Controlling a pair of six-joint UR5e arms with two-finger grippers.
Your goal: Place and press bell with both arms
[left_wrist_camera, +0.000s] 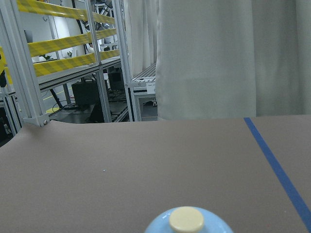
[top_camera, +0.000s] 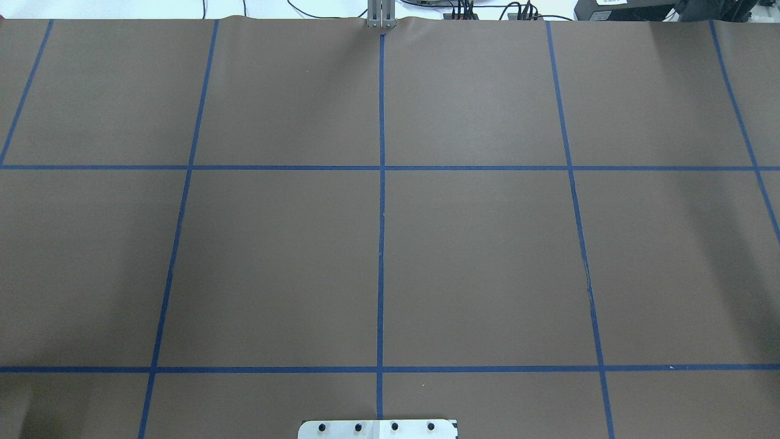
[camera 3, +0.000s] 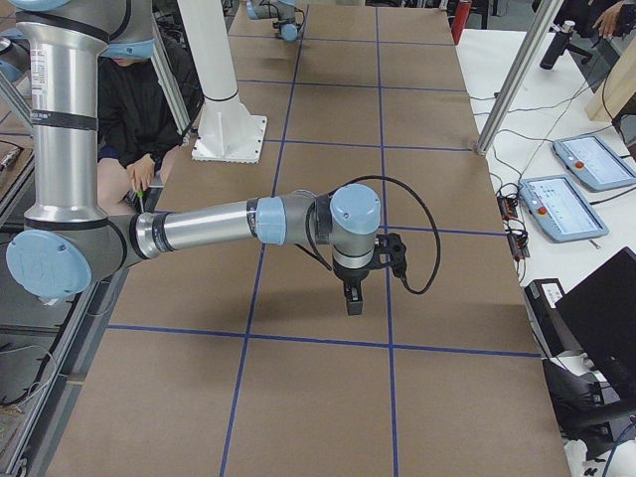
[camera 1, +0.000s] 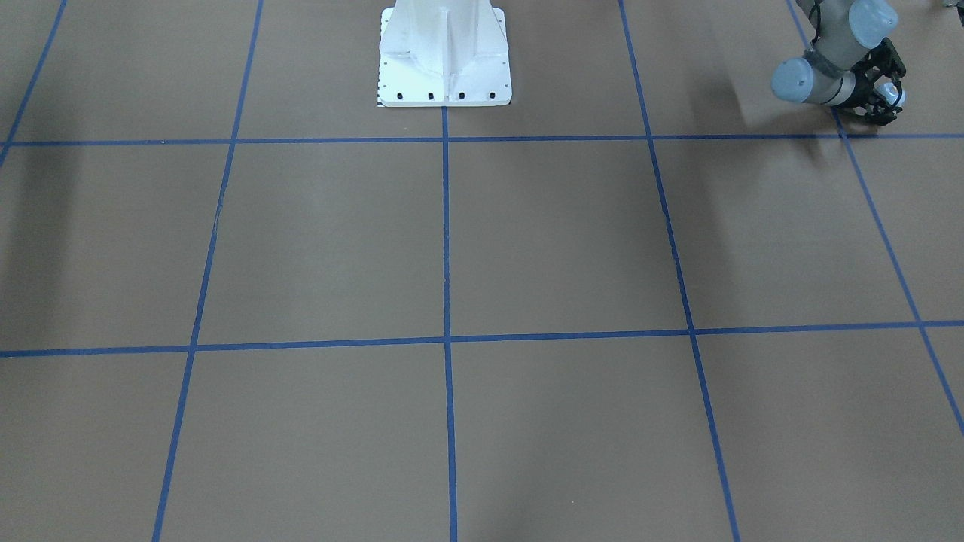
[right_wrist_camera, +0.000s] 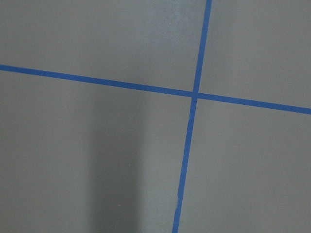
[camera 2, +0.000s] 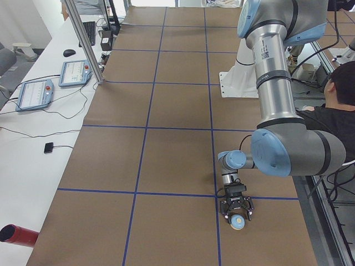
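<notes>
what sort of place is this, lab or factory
Most likely a robotics lab test cell: a brown-papered table marked with a blue tape grid, teach pendants on the side bench, and yellow-striped safety barriers beyond the table.

We can read no text, number or brand anywhere. A small black-and-white code sticker (camera 2: 265, 54) on the left arm (camera 2: 273, 88) and a strip of print (camera 3: 40, 68) on the right arm (camera 3: 199, 227) are too small to decipher, and the two pendant screens (camera 2: 75, 73) show only blurred blocks
</notes>
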